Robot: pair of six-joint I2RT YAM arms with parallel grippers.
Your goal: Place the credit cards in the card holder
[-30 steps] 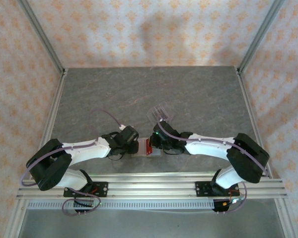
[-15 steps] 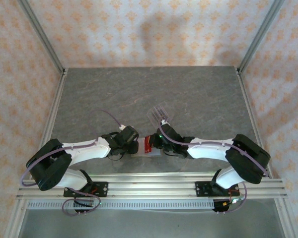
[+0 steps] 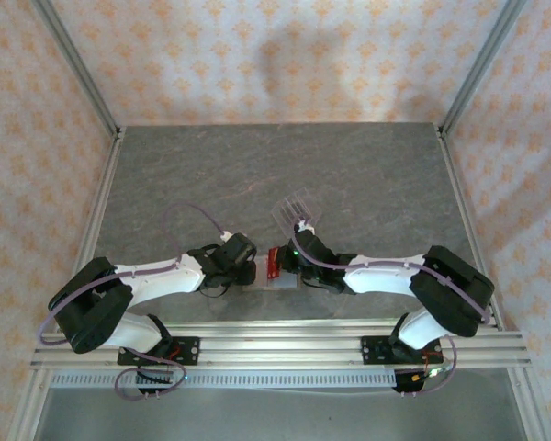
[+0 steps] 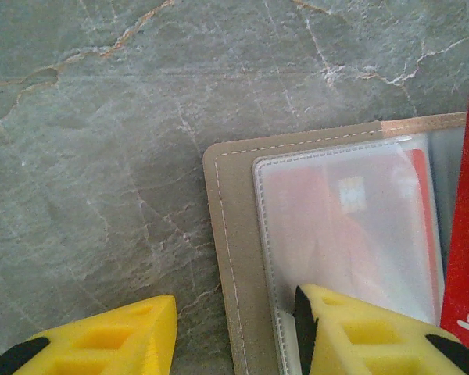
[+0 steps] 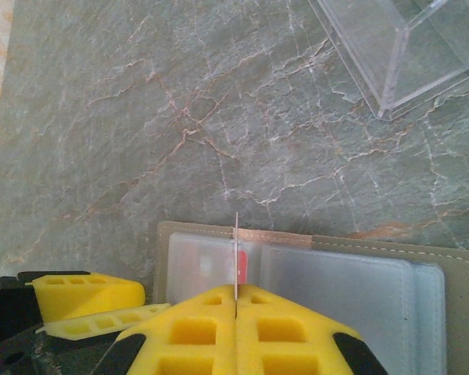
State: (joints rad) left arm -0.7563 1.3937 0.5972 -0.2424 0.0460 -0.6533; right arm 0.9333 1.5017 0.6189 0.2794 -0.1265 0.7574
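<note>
Looks about midway: pinches one credit card (image 4: 467, 234) upright in the clamped right gripper (image 5: 236, 301) directly above the open card holder (image 4: 234, 234), straddles its edge with the half-spread, empty left gripper (image 4: 236, 312), shows a sleeved red card (image 4: 336, 234) apparently home, leaves insertion undone.

Count, one frame set.
- Surface (image 3: 257, 165): 1.
- Arms: 2, the left arm (image 3: 156, 280) and the right arm (image 3: 395, 274).
- End effectors: 2, the left end effector (image 4: 234, 312) and the right end effector (image 5: 236, 301), each with 2 yellow fingers.
- Card holder (image 4: 233, 258): 1.
- Credit cards (image 4: 336, 234): 2 seen. One sits behind the holder's clear sleeve. The other is a red card (image 4: 465, 258) beside that sleeve.
- Clear stand (image 5: 406, 47): 1.

Any cards beyond those 2 can't be told.
</note>
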